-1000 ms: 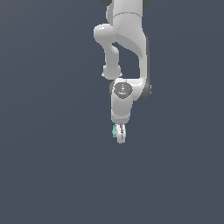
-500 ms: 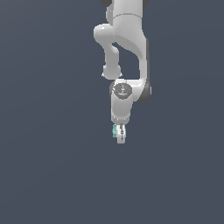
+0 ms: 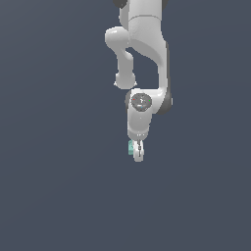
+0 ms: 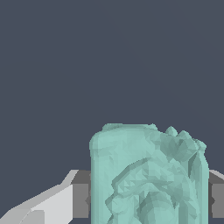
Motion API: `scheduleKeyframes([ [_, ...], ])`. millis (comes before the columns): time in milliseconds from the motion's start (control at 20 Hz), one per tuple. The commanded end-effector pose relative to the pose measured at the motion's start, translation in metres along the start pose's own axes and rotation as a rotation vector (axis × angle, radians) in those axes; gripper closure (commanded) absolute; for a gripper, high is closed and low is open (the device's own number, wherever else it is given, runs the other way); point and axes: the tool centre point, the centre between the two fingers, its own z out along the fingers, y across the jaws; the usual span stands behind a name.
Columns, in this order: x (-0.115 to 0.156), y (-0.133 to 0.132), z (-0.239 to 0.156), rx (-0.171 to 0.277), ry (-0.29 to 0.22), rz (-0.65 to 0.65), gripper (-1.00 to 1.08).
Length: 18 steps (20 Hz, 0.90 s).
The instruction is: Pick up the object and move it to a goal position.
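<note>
Gripping the teal block (image 4: 148, 175) between both fingers (image 4: 81, 199), the gripper (image 3: 138, 152) is closed on it, apparently held clear for carrying to the goal.

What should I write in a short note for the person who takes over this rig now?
Gripper: shut on the teal block, which sits between the grey fingers. In the exterior view only a sliver of the block shows beside the fingers.
Done: the block is picked up and held.
Left: carry it to the goal and stop there. No goal marker shows in either view, so I cannot tell how far it is.
</note>
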Motion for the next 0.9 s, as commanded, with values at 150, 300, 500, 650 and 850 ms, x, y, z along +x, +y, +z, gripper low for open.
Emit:
scheduleKeyframes([
  [150,-0.032,-0.01,-0.005,0.0,0.0,-0.002,1.08],
  [300,-0.057,-0.019,-0.009,0.0,0.0,-0.002,1.08],
  [500,-0.09,-0.03,-0.014,-0.001,0.0,-0.002,1.08],
  [650,-0.109,-0.037,-0.017,-0.001,0.0,-0.002,1.08],
  [850,-0.124,-0.043,-0.019,-0.001,0.0,-0.002,1.08],
])
